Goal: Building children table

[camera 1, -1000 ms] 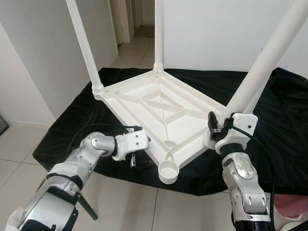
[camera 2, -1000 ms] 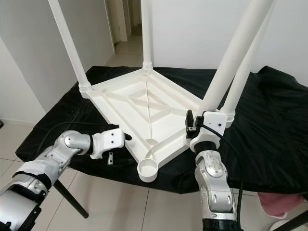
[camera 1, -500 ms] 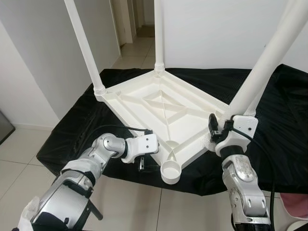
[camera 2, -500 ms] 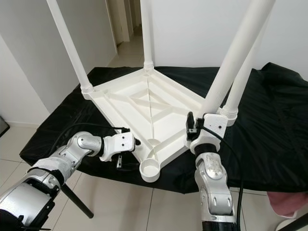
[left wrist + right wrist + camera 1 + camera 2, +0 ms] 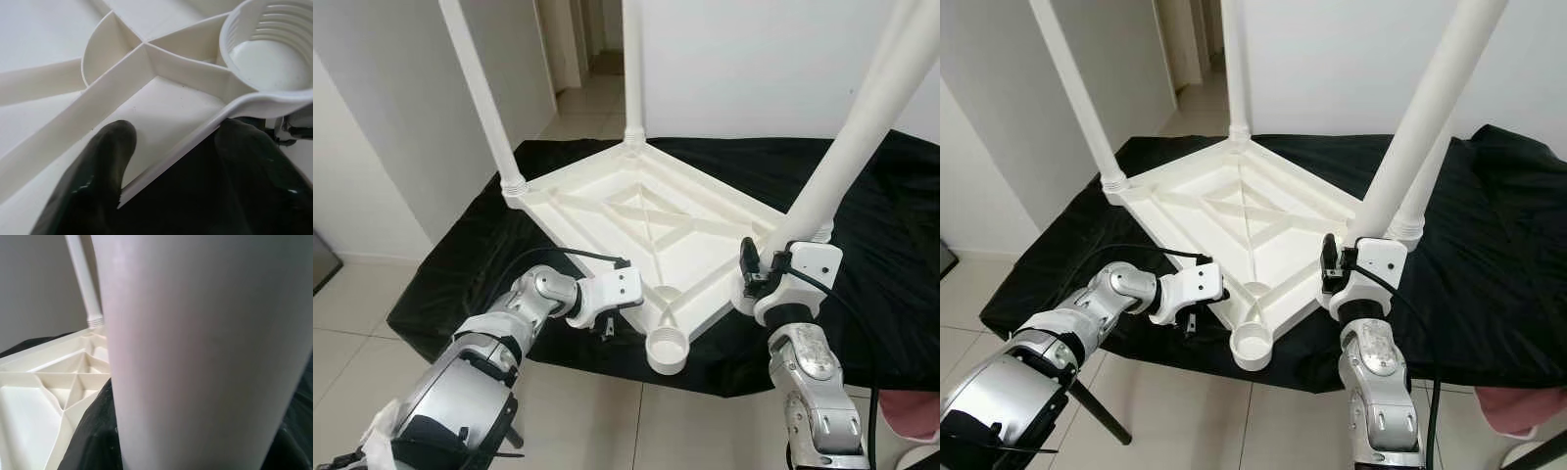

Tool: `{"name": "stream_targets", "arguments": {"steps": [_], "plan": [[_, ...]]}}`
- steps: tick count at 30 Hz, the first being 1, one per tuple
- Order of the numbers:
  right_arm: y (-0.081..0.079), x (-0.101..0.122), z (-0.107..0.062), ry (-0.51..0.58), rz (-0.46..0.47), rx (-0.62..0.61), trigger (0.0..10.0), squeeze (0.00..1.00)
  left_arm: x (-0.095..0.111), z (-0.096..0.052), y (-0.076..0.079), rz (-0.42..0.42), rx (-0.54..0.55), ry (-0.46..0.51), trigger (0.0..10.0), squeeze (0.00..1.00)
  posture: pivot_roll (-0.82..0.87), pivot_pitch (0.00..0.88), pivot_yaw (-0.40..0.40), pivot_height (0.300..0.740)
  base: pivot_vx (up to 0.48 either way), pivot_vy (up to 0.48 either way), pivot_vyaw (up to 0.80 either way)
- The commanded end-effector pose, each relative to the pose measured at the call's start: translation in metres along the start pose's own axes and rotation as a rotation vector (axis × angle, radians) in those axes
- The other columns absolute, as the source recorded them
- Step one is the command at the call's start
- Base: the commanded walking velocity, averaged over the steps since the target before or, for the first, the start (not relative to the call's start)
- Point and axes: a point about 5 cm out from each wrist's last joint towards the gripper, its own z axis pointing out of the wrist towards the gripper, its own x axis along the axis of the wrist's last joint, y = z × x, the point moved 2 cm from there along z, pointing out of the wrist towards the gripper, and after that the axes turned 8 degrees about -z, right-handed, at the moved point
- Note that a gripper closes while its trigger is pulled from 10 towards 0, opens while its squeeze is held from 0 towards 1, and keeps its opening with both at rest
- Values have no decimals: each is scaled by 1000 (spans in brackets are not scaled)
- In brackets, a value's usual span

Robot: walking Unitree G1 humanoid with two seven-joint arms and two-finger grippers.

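Note:
A white children's table lies upside down on a black cloth. Legs stand screwed in at its far-left, back and right corners. The near corner's round socket holds no leg. My right gripper is shut on a loose white leg, which tilts up by the right corner and looms close in the right wrist view. My left gripper is open astride the table's near-left rim, one finger inside and one outside, close to the empty socket.
The cloth-covered stand drops off to tiled floor along its near edge. A grey wall is at the left and a doorway lies behind. Something pink sits at the lower right.
My left gripper has slid right along the near-left rim towards the empty socket. The right gripper and its leg have hardly moved. The camera has shifted slightly.

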Motion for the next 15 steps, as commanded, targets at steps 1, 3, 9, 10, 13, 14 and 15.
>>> {"name": "stream_targets", "arguments": {"steps": [1, 3, 9, 10, 13, 14, 15], "plan": [[-4, 1, -2, -4, 1, 20, 10000, 0, -27, -1, 9, -116, -13, -57, 0, 0, -95, 193, 110, 740, 0, 0, 0], [-5, 1, -2, -7, 0, 23, 10000, 0, -29, -1, 9, -121, -17, -59, 0, 0, -95, 194, 109, 740, 0, 0, 0], [-5, 1, -2, -10, -1, 27, 10000, 0, -33, -1, 11, -141, -18, -57, 0, 0, -97, 200, 102, 740, 0, 0, 0], [-5, 1, -2, -10, -1, 28, 10000, 0, -34, -1, 13, -151, -25, -56, 0, 0, -98, 199, 102, 740, 0, 0, 0], [-4, 1, -1, -11, -3, 27, 10000, 0, -36, -1, 15, -152, -33, -54, 0, 0, -98, 196, 101, 740, 0, 0, 0], [-4, 1, -1, -10, -4, 26, 10000, 0, -37, -1, 17, -155, -45, -49, 0, 0, -99, 193, 101, 740, 0, 0, 0], [-4, 1, 0, -10, -4, 25, 10000, 0, -39, -1, 19, -161, -52, -47, 0, 0, -99, 189, 100, 740, 0, 0, 0]]}}
